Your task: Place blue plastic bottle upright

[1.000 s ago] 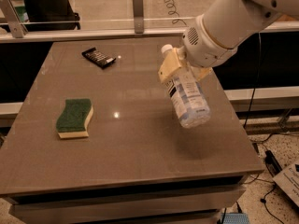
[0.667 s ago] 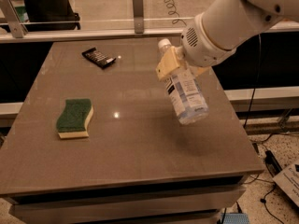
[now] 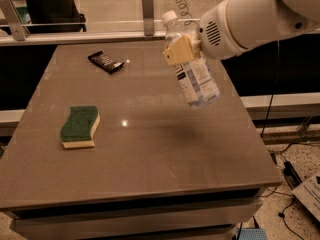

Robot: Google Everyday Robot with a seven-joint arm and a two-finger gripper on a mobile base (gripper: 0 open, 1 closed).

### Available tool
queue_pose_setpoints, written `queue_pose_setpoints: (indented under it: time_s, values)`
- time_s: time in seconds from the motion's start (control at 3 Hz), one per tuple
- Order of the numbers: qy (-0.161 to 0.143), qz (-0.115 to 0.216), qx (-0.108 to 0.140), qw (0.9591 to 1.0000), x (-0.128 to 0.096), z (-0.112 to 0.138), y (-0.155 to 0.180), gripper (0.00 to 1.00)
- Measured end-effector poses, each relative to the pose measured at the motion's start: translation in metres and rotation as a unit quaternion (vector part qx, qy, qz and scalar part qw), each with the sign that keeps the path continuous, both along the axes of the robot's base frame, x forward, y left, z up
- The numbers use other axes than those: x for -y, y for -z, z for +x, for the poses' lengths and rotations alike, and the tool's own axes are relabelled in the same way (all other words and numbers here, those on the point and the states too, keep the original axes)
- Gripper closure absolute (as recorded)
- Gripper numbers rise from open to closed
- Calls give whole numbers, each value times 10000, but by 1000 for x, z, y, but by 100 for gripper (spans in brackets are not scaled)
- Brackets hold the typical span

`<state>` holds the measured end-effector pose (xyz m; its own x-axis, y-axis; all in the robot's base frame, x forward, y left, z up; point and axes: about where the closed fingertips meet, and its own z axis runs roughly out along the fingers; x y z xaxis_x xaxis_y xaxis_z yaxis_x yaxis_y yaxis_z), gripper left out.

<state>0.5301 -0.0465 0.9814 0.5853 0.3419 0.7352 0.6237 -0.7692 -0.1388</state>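
The blue plastic bottle (image 3: pixel 196 79) is clear and bluish, with a white cap at its upper left and a white-and-blue label. It hangs in the air over the right part of the brown table (image 3: pixel 145 149), tilted, cap up and leaning left. My gripper (image 3: pixel 182 49) is shut on the bottle's upper part just below the cap, with a tan finger pad (image 3: pixel 179 50) across the front. The white arm reaches in from the upper right.
A green sponge with a yellow base (image 3: pixel 80 126) lies on the table's left side. A dark flat packet (image 3: pixel 106 62) lies near the far edge. A rail with posts (image 3: pixel 147 5) runs behind the table. Cables lie on the floor at right.
The bottle and gripper have moved up and slightly left, and the bottle has turned closer to upright, its cap now higher.
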Motion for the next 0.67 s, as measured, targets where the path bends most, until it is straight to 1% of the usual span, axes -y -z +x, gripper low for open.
queue_pose_setpoints:
  time_s: [0.33, 0.67]
  values:
    - [-479, 503, 472, 9965, -1, 14, -16, 100]
    - [-1173, 1277, 726, 9822, -6, 29, -19, 100]
